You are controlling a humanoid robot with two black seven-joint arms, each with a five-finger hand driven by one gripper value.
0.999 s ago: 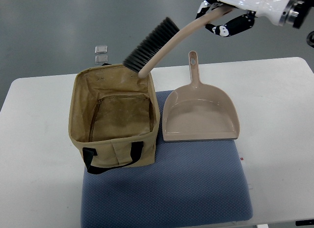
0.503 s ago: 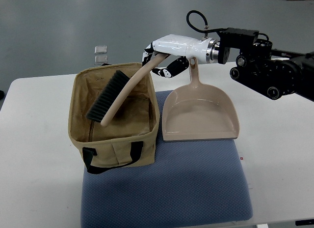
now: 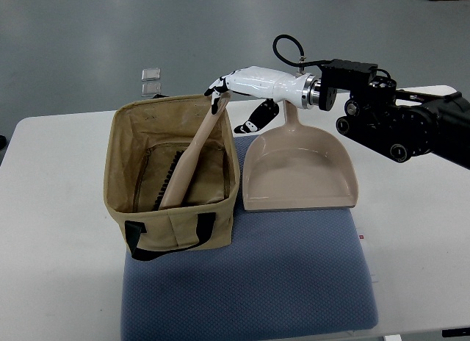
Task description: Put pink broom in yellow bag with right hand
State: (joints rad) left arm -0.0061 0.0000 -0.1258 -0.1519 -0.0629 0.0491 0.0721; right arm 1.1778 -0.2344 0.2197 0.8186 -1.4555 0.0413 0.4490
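The pink broom (image 3: 189, 159) stands slanted inside the yellow bag (image 3: 111, 181). Its dark bristles are down near the bag's floor, and its handle leans on the bag's far right rim. My right hand (image 3: 236, 100) hovers at the top end of the handle with the fingers (image 3: 219, 84) stretched over the tip and the thumb hanging apart. The hand looks open and is not closed around the handle. The right arm (image 3: 382, 120) comes in from the right, over the table's back edge.
A pink dustpan (image 3: 297, 172) lies right of the bag, its handle pointing away under my wrist. Bag and dustpan rest on a blue mat (image 3: 250, 282) on the white table (image 3: 51, 267). Two small metal squares (image 3: 152, 78) lie on the floor beyond the table.
The broom went from above the bag's back rim down into the bag. The right hand lowered with it, then its fingers opened off the handle.
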